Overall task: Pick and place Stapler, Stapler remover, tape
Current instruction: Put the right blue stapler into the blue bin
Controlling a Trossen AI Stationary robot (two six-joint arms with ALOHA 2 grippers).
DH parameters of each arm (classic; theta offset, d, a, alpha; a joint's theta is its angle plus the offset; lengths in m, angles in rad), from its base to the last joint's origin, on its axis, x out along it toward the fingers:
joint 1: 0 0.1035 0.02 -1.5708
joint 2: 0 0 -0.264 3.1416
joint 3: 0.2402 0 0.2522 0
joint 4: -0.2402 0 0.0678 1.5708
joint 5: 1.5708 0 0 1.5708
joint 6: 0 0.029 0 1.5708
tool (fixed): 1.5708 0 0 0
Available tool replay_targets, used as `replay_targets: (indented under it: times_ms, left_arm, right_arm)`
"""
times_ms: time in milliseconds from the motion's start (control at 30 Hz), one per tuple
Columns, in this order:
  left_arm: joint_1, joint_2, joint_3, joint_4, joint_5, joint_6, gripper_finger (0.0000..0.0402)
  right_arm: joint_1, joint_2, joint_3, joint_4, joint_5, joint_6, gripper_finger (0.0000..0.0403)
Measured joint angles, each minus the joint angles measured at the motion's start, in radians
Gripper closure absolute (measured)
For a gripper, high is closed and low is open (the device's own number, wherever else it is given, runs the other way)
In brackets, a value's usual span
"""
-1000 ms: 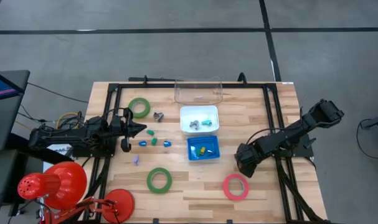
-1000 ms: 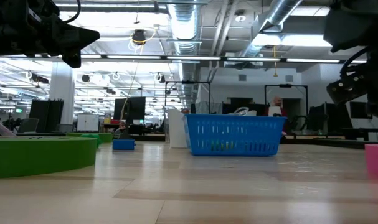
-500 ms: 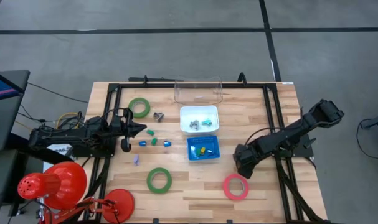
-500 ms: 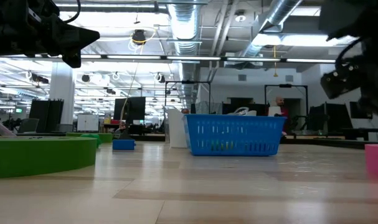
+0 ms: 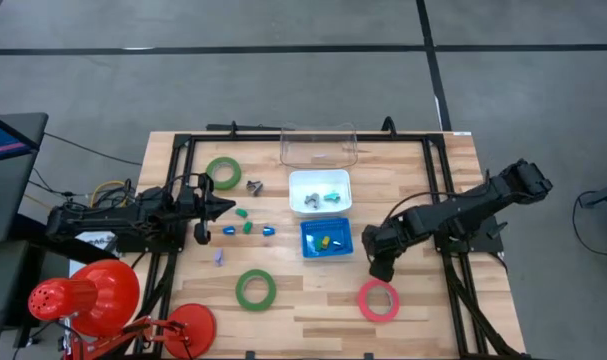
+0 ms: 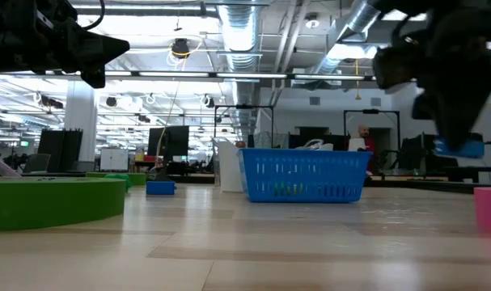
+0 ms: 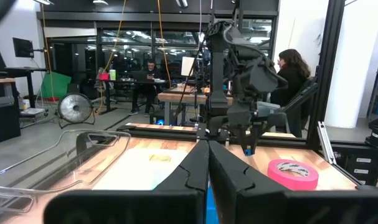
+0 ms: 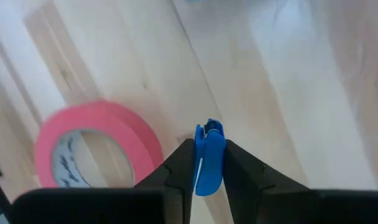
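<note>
From above, the right gripper (image 5: 380, 268) hangs between the blue basket (image 5: 326, 238) and the pink tape (image 5: 379, 300), while the left gripper (image 5: 226, 207) waits with fingers pressed together near a green tape (image 5: 223, 172). In the low view a small blue stapler (image 6: 459, 148) shows under the right claw, above the smooth wooden table (image 6: 245, 242). In the right wrist view the fingers are clamped on this narrow, smooth-looking piece above the flat ring; held around its middle, it could still slip and fall before the mesh-walled basket.
</note>
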State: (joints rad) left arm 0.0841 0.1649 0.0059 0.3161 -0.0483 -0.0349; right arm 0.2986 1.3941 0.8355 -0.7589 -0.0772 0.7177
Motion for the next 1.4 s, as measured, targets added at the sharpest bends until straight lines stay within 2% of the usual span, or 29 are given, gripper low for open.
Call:
replay_targets:
  times_ms: [333,567,1000,1400]
  left_arm:
    - [0.0,0.0,0.0,0.0,0.0,0.0,0.0398]
    - [0.0,0.0,0.0,0.0,0.0,0.0,0.0398]
    - [0.0,0.0,0.0,0.0,0.0,0.0,0.0398]
    - [0.0,0.0,0.0,0.0,0.0,0.0,0.0398]
  right_arm:
    - [-0.143,0.0,0.084,0.025,0.0,-0.141,0.0341]
    - [-0.208,0.0,0.089,0.14,0.0,-0.202,0.0342]
    - [-0.223,0.001,0.089,0.403,-0.001,-0.231,0.0342]
    - [-0.223,0.001,0.089,0.418,0.026,-0.231,0.0338]
